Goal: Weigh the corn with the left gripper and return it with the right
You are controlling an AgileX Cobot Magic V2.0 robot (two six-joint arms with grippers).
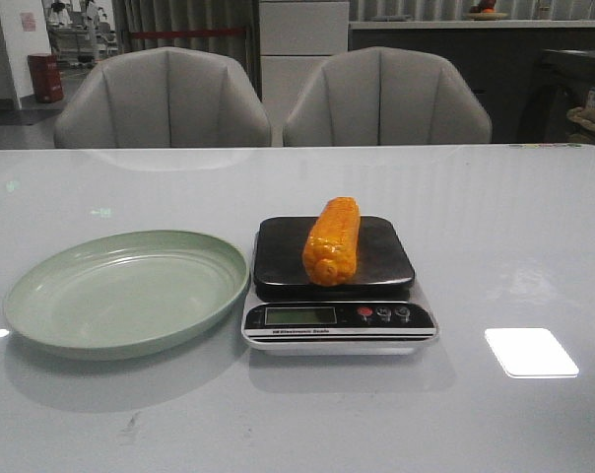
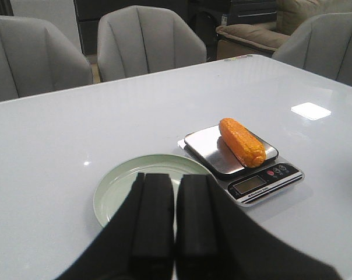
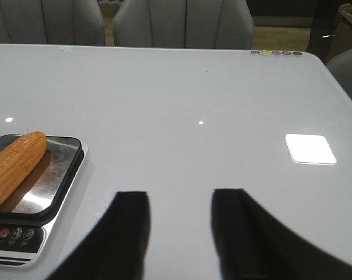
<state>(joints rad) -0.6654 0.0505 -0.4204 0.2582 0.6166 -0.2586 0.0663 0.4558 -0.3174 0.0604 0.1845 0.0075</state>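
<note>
Corn (image 1: 332,240) lies lengthwise on the scale (image 1: 337,325), long axis running front to back. Right gripper (image 3: 179,233), fingers apart and empty, hangs off to the scale's right, well placed to return it. Left gripper (image 2: 175,227), fingers together, hovers short of the green plate (image 1: 41,315).

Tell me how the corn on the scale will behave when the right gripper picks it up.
The corn looks like a round, stiff cob, so it would probably lift in one piece but could roll on the scale's smooth metal platform if nudged sideways. Its kernels look glossy, so it may slip unless the right gripper, now open, closes across the middle.
</note>
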